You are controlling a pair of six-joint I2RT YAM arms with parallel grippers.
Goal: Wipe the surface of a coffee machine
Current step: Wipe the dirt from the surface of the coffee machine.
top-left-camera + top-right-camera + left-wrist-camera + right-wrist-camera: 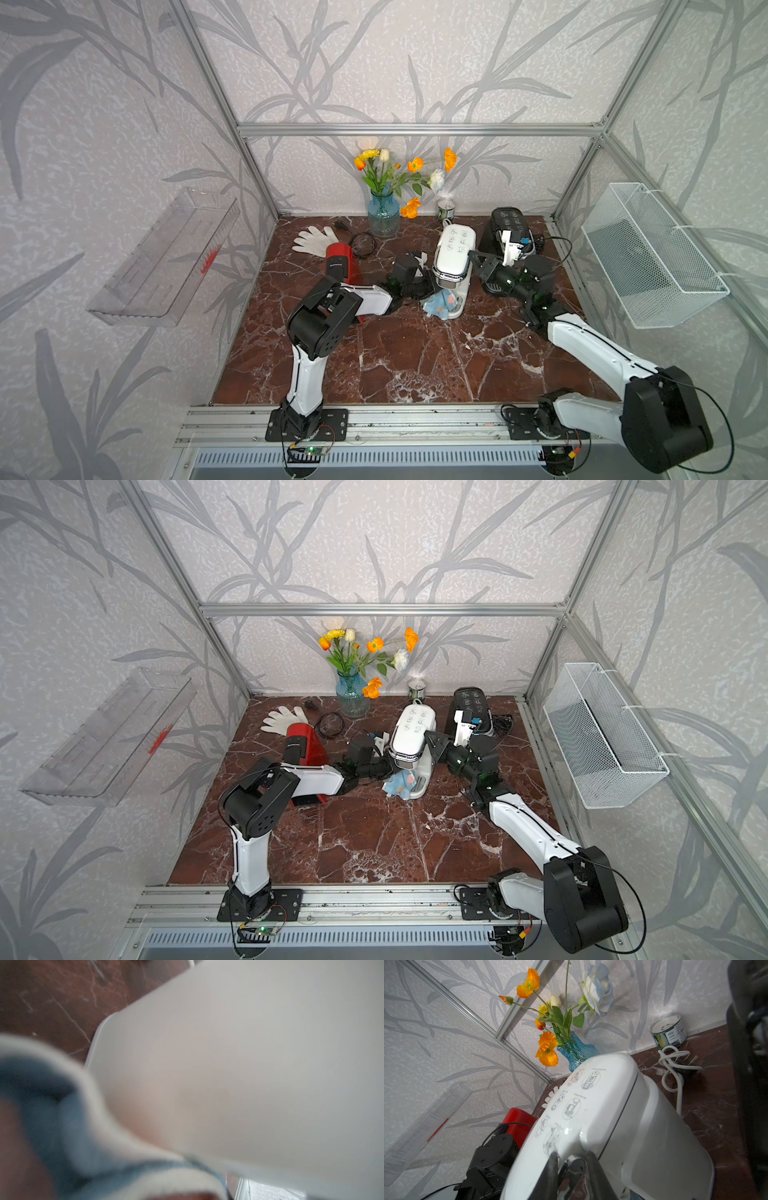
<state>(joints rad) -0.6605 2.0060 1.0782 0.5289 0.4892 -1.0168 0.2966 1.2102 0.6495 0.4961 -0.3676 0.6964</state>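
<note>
The left gripper (pixel 426 289) pinches a blue cloth (pixel 440 302) at the base of the white coffee machine (pixel 453 249), while the right gripper (pixel 572 1169) clamps its chrome trim (pixel 575 1164), on a red-brown marble tabletop (pixel 395 365) walled in leaf-patterned paper. A blue vase (pixel 383 214) holds flowers (pixel 409 166) by the back wall; a wire basket (pixel 652 257) hangs on the right.

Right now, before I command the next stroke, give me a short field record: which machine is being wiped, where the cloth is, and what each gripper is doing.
target: white plastic coffee machine, mid brown marble table
cloth: crumpled blue cloth, at the machine's front base, below its head
left gripper: shut on the cloth, close against the machine
right gripper: appears closed on the machine's chrome handle
others: red coffee machine to the left; black coffee machine behind right
</note>
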